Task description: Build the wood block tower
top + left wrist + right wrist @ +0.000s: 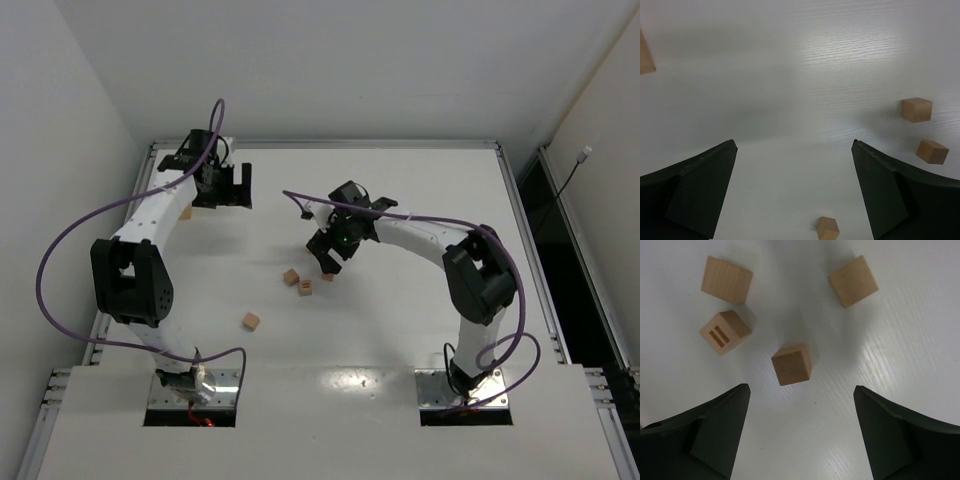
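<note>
Right gripper (pixel 800 388) hovers low and left gripper (pixel 793 142) idles off to the side, both spread wide and empty — no tower stands yet, so the right points at the nearest cube (pixel 792 364) among four scattered ones, apparently to pinch it.

Bright, diffuse overhead light. Top view: faint glare on table (pixel 400 320) near six o'clock. Right wrist view: cubes (pixel 792 364) sharp, soft shadows toward twelve o'clock. Left wrist view: sheen at one o'clock.
</note>
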You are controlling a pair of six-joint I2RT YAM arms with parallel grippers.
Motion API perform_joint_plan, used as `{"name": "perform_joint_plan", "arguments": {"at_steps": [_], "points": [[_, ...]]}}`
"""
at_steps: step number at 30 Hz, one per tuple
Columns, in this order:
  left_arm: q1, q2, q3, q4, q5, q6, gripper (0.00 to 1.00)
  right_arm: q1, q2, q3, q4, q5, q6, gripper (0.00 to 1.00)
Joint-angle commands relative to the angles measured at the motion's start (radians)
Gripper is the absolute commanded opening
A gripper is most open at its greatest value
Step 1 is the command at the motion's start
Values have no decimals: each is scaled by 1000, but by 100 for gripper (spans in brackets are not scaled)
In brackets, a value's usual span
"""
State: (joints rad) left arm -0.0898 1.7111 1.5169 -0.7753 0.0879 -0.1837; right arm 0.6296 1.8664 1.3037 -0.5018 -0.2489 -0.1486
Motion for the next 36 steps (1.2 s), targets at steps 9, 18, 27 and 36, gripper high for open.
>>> {"name": "perform_joint_plan", "arguments": {"at_steps": [9,18,27,36], "points": [[13,-13,2,27,29,10,100,13,2,-20,-7,-112,-233,72],[13,5,2,27,38,10,100,13,62,8,-7,-66,-316,71],[13,15,11,27,38,10,100,13,120,72,-26,-66,-347,69],[13,24,11,27,29,10,100,13,139,92,-26,-75,-347,62]]}}
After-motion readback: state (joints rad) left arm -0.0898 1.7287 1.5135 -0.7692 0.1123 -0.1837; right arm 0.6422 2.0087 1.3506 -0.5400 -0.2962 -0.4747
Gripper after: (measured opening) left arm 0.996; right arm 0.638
